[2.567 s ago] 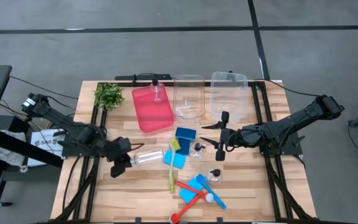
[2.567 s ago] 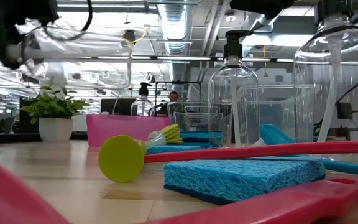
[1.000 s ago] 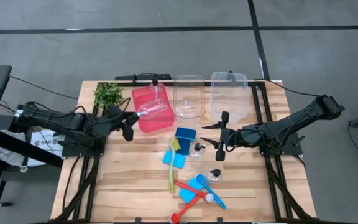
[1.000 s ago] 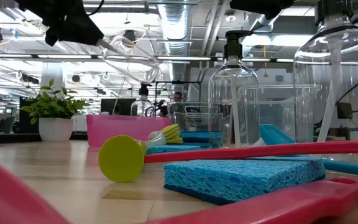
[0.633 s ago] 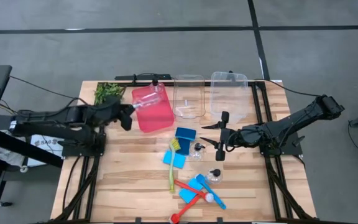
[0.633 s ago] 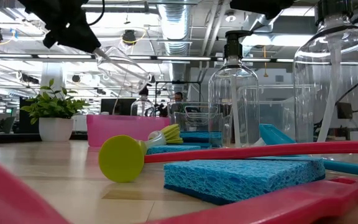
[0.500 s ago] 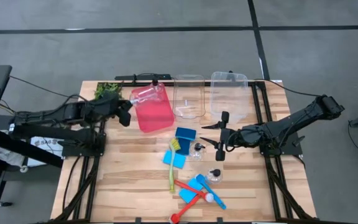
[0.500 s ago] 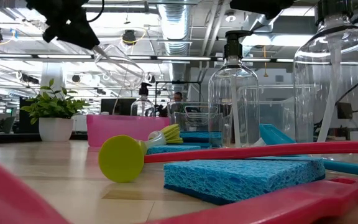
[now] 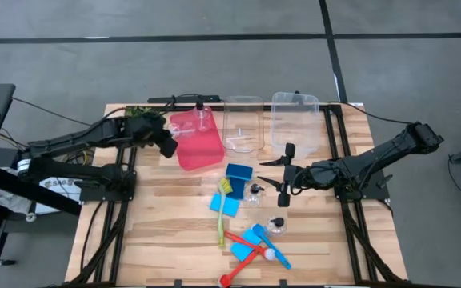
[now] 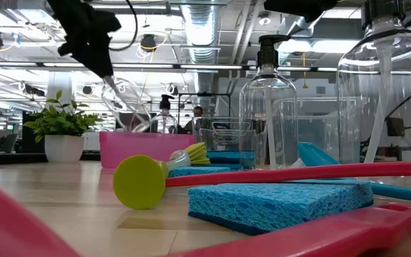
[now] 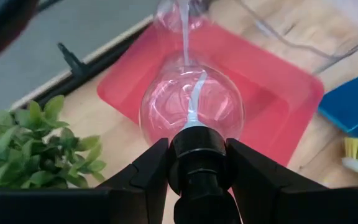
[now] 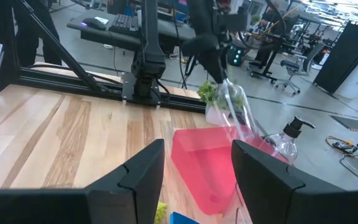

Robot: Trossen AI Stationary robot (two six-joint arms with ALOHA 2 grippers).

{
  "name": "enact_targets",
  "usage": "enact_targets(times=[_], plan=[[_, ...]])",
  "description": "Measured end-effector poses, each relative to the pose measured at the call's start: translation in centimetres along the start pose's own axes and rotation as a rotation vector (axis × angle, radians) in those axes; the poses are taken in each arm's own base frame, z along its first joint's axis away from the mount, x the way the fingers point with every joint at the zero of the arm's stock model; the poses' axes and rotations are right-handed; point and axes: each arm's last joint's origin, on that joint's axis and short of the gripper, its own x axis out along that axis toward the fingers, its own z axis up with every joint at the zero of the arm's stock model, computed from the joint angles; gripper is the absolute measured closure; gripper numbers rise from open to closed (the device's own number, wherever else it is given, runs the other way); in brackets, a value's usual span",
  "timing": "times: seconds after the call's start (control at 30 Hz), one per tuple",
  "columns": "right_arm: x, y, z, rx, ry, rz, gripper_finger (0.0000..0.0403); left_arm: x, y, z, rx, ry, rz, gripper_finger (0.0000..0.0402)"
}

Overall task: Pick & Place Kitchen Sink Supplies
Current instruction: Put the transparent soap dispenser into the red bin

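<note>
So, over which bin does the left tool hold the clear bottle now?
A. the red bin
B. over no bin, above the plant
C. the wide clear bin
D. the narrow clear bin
A: the left tool grips the clear bottle by its black pump top, and the red bin lies right below it.

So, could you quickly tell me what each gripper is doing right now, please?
Left gripper: shut on the small clear pump-top bottle, held above the red plastic bin.
Right gripper: open, empty, near the table's middle.
</note>
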Motion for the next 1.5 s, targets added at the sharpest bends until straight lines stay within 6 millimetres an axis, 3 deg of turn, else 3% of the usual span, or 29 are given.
enact_targets(times=[0.37,0.87,1.2,1.5], plan=[[0.0,0.0,0.0,0.0,0.0,0.0,0.0221,2.6,1.2,1.3,0.021,0.094,0.072,0.0256],[0.0,0.0,0.0,0.0,0.0,0.0,0.0221,2.8,1.4,1.4,0.031,0.113,0.013,0.0254],[0.0,0.0,0.0,0.0,0.001,0.0,0.0221,2.9,1.2,1.9,0.134,0.062,-0.014,0.0254],[0.0,0.0,0.0,0.0,0.0,0.0,0.0221,5.6,0.3,1.9,0.189,0.172,-0.016,0.0254]])
